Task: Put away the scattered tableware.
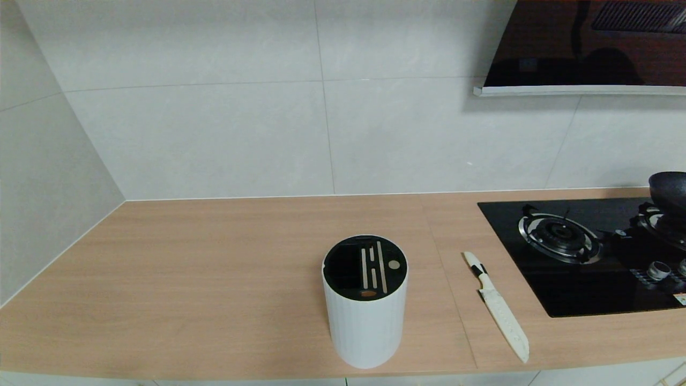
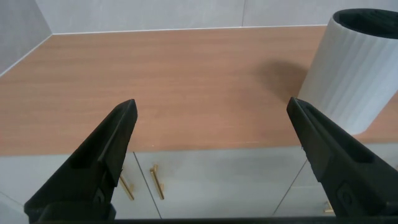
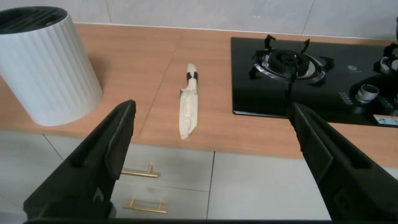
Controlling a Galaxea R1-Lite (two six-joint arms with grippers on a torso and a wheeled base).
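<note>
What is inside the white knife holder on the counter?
The white knife holder has a black top with narrow slots and one dark open compartment. Nothing sticks out. Deeper inside is hidden.

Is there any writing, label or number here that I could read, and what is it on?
No text here can be read.
The sticker on the hob: print too small to read.
The pale marks beside the knobs: too small to read.
The knife holder and the knife: no text seen.
</note>
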